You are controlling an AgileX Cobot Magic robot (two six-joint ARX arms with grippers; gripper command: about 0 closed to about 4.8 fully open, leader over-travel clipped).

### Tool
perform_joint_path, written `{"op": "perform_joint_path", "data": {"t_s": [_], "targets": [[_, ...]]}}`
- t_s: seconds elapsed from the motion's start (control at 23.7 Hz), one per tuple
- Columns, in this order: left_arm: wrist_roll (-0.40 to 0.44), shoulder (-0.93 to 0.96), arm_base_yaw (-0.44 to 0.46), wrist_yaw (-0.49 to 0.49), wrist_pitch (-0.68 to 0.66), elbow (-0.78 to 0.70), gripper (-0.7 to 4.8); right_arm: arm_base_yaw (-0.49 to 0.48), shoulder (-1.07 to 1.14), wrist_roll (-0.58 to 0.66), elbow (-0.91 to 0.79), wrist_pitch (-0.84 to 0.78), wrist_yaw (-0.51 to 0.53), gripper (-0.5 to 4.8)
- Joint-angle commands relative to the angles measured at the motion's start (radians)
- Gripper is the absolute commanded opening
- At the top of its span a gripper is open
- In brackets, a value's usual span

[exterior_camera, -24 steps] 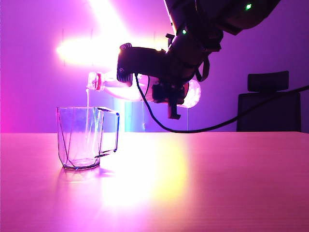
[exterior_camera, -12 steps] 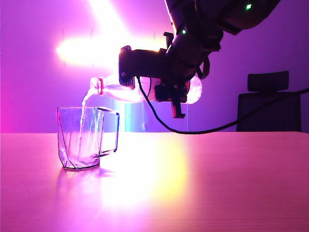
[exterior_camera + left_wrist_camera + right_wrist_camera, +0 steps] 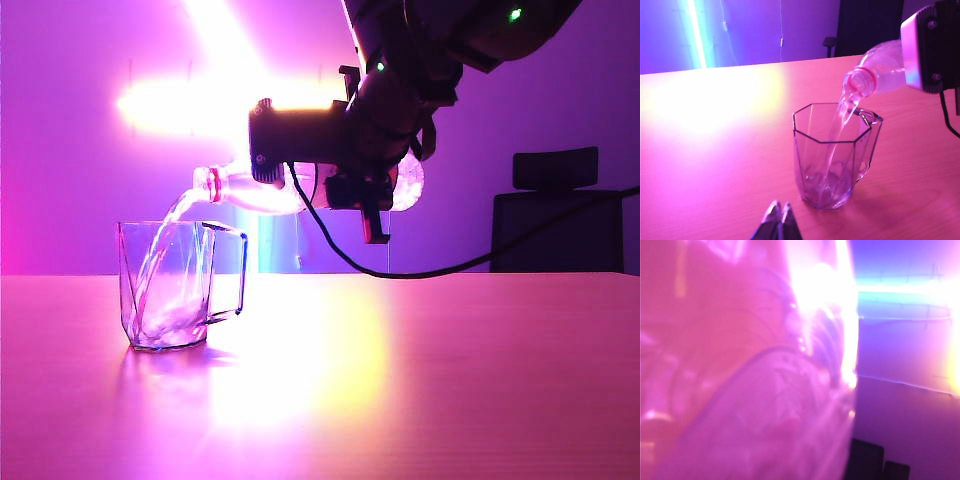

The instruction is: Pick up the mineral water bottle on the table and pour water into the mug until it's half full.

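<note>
The mineral water bottle [image 3: 250, 188] lies nearly level in the air, mouth tipped down over the mug [image 3: 170, 285]. My right gripper [image 3: 350, 190] is shut on the bottle's body. A stream of water [image 3: 165, 235] arcs from the red-ringed neck [image 3: 862, 81] into the clear faceted mug [image 3: 832, 155], where a little water pools at the bottom. The mug stands upright on the table [image 3: 400, 380]. In the right wrist view the bottle [image 3: 750, 390] fills most of the picture and hides the fingers. My left gripper [image 3: 779, 212] is shut and empty, well above the table just short of the mug.
A dark office chair [image 3: 565, 215] stands behind the table at the right. A black cable [image 3: 420, 268] hangs from the right arm above the tabletop. A bright light strip [image 3: 696, 32] glares on the back wall.
The right wrist has rolled the bottle further, dropping its mouth. The thin trickle has grown into a fuller arcing stream, and water has begun collecting in the mug.
</note>
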State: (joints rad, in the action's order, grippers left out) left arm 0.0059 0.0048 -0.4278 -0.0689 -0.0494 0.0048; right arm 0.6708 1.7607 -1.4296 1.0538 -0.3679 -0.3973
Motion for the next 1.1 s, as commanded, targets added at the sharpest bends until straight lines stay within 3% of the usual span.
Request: {"op": "perform_joint_path", "data": {"t_s": [0.04,1.1], "targets": [[-0.003,0.001,-0.002,0.002,0.005,0.004,-0.02,0.002,-0.012,0.002,0.012,-0.056,-0.029,1.56],[-0.003,0.001,-0.002,0.002,0.005,0.004,-0.02,0.002,-0.012,-0.045,0.012,-0.057,-0.035,1.56]]}}
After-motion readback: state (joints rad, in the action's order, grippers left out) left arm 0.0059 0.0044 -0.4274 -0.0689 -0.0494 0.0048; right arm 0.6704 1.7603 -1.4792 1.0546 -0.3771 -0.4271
